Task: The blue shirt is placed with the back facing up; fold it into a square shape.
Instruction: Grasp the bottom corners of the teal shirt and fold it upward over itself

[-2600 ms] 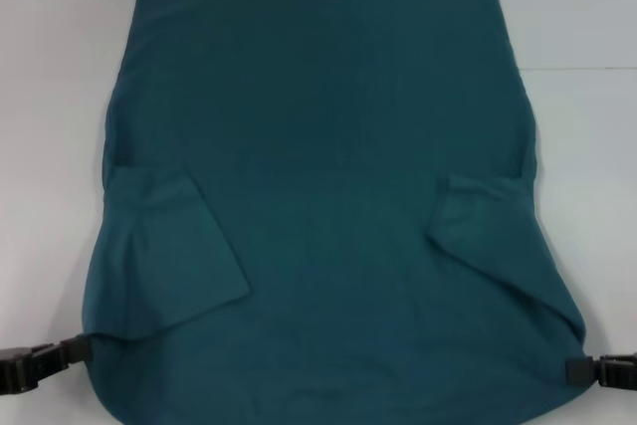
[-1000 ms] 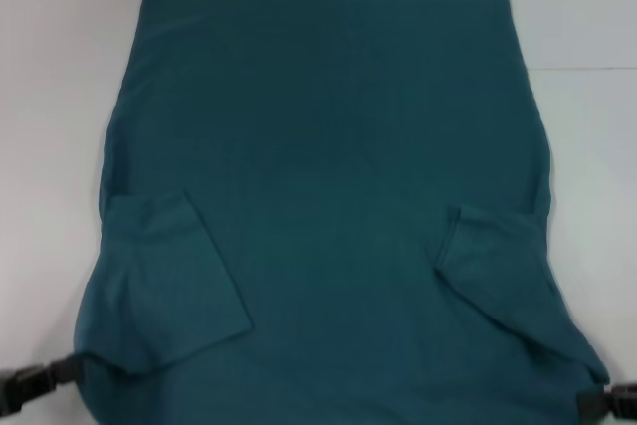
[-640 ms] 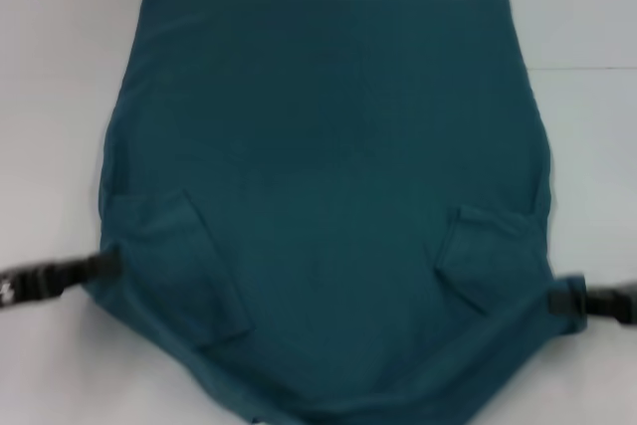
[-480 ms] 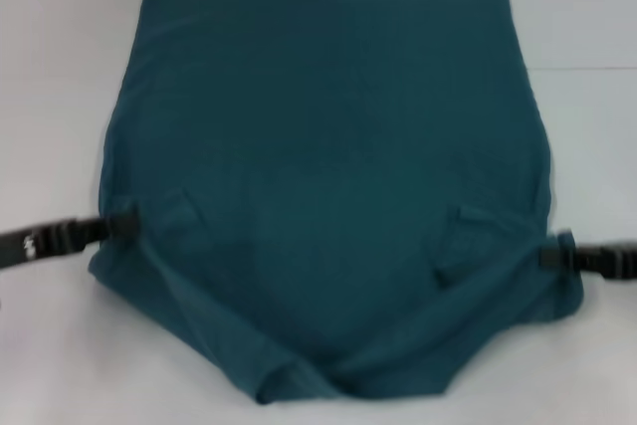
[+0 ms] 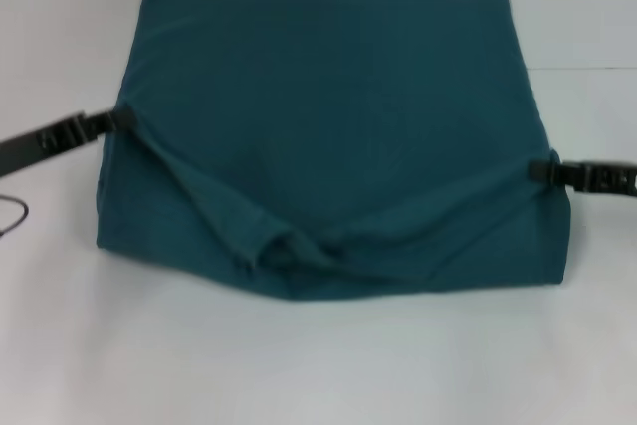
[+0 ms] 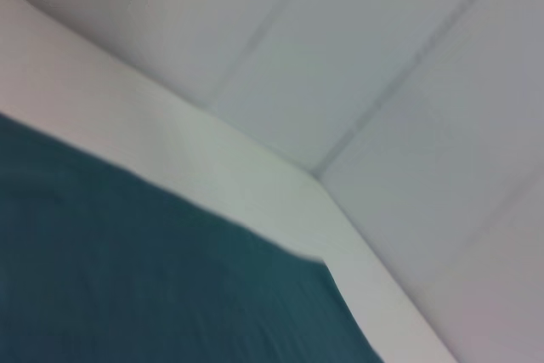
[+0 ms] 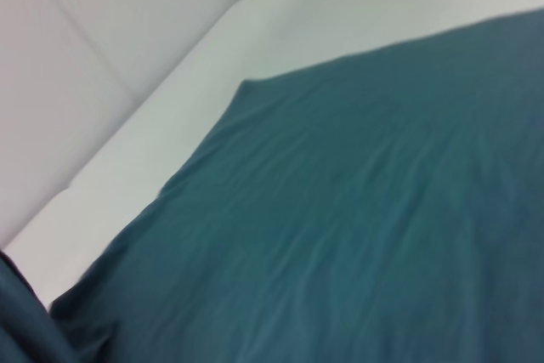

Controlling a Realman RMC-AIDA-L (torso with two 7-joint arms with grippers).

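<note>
Left gripper [image 5: 121, 118] at the frame's left edge is clamped on the blue shirt [image 5: 328, 136], and the right gripper [image 5: 537, 170] at mid-right pinches the opposite edge. The shirt fills the centre of the white table [image 5: 318, 365], its lifted near portion sagging into a bunched fold at lower centre.

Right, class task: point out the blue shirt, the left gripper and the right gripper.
blue shirt [image 5: 328, 97]: head view, flat middle of the cloth.
left gripper [image 5: 121, 118]: head view, tip at the shirt's left edge.
right gripper [image 5: 540, 170]: head view, tip at the shirt's right edge.
</note>
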